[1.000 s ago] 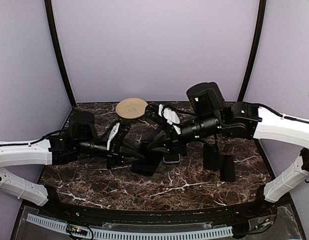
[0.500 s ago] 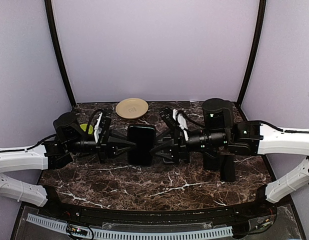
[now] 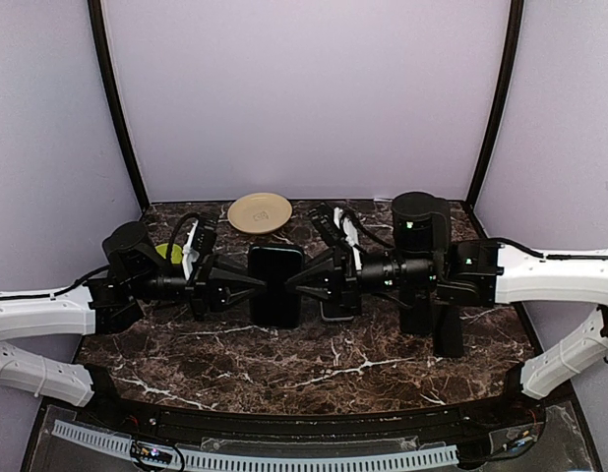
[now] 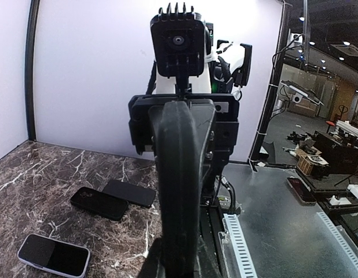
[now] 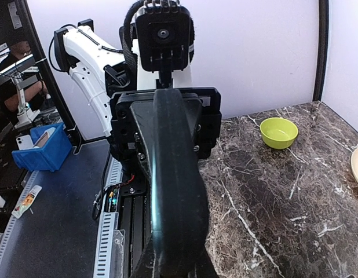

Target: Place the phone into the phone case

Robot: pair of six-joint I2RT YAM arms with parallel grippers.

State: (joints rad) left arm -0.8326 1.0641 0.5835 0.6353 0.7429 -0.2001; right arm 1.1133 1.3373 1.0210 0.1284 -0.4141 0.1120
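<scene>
Not done, as far as I could see. The black case [image 3: 276, 285] was held upright over the table [image 3: 383, 369], between the two arms. Left gripper [image 3: 253, 285] was clamped on its left edge and right gripper [image 3: 296, 282] looked pinched on its right edge. Both forearms were level, tips facing. Couldn't tell if a phone sat inside. One phone [image 3: 338, 313] lay on the table just under the right gripper.
</scene>
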